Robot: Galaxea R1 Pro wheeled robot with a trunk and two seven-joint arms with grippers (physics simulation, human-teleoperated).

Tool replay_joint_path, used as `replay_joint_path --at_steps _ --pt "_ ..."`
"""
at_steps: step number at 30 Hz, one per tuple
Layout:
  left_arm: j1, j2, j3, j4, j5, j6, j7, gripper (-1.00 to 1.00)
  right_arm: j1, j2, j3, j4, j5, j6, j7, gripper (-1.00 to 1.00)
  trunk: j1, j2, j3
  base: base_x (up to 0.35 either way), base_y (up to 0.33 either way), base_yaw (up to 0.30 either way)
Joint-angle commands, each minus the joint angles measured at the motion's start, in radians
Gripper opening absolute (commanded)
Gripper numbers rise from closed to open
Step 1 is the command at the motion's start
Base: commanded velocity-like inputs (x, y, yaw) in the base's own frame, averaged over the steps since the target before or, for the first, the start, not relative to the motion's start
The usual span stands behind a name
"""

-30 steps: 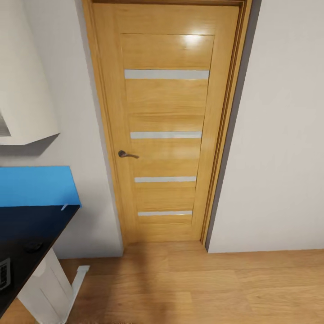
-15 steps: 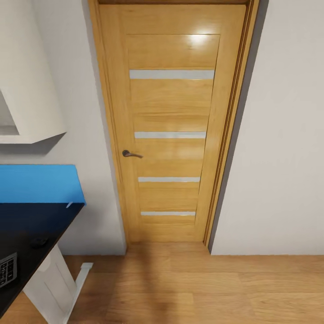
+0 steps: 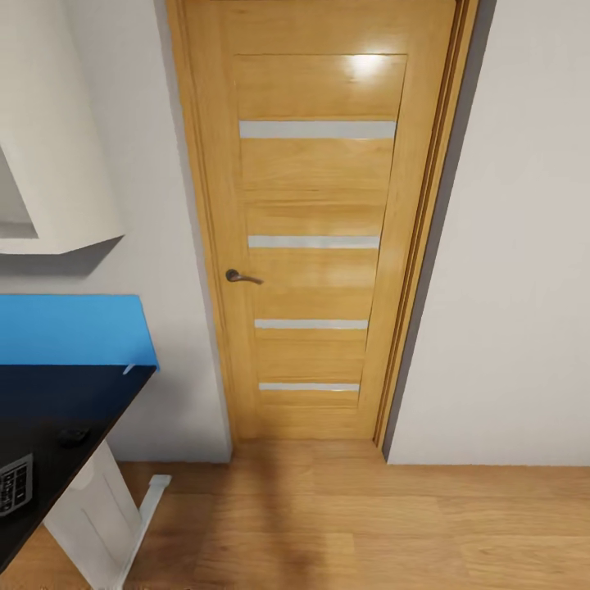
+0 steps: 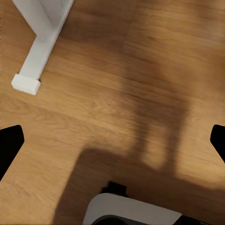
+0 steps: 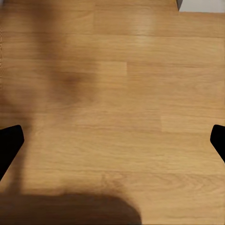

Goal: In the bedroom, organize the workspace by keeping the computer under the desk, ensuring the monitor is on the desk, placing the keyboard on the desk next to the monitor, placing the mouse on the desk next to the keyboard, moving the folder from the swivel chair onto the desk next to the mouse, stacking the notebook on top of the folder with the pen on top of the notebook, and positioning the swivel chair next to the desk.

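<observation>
The desk (image 3: 57, 401) fills the lower left of the head view, with a black top, a blue back panel (image 3: 74, 329) and a white leg (image 3: 94, 516). The small black mouse (image 3: 72, 437) lies on the top near the desk's right edge. Nearer me, an end of the keyboard (image 3: 15, 485) with dark keys lies at the picture's left border. My left gripper (image 4: 112, 143) hangs open over bare wood floor near the desk's white foot (image 4: 35, 61). My right gripper (image 5: 112, 143) is open over floor too, holding nothing.
A closed light-wood door (image 3: 315, 229) with a dark handle (image 3: 240, 277) stands straight ahead between white walls. A white wall cabinet (image 3: 57, 164) hangs above the desk. Wood floor (image 3: 369, 524) stretches in front of the door. My white base (image 4: 131, 211) is in the left wrist view.
The whole head view has shifted: the door and desk sit further right in the picture and more of the keyboard shows. That is camera motion; nothing on the desk moved.
</observation>
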Motion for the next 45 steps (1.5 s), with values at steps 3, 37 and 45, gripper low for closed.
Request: replay_joint_path --at_steps 3,37,45 --pt "0.000 0.000 0.004 0.000 0.000 0.000 0.001 1.00 -0.001 0.000 0.004 0.000 0.003 -0.002 -0.007 1.00 0.012 -0.022 -0.011 0.000 0.000 0.213" --pt "0.000 0.021 -0.002 -0.106 0.134 0.163 -0.014 1.00 -0.001 0.000 -0.003 -0.002 -0.007 -0.058 -0.010 1.00 0.081 -0.148 -0.067 0.000 -0.002 0.279" --pt "0.000 0.021 -0.002 -0.105 0.096 0.163 -0.013 1.00 -0.001 0.000 -0.003 0.000 -0.007 -0.069 -0.010 1.00 0.081 -0.148 -0.067 0.000 -0.260 0.283"
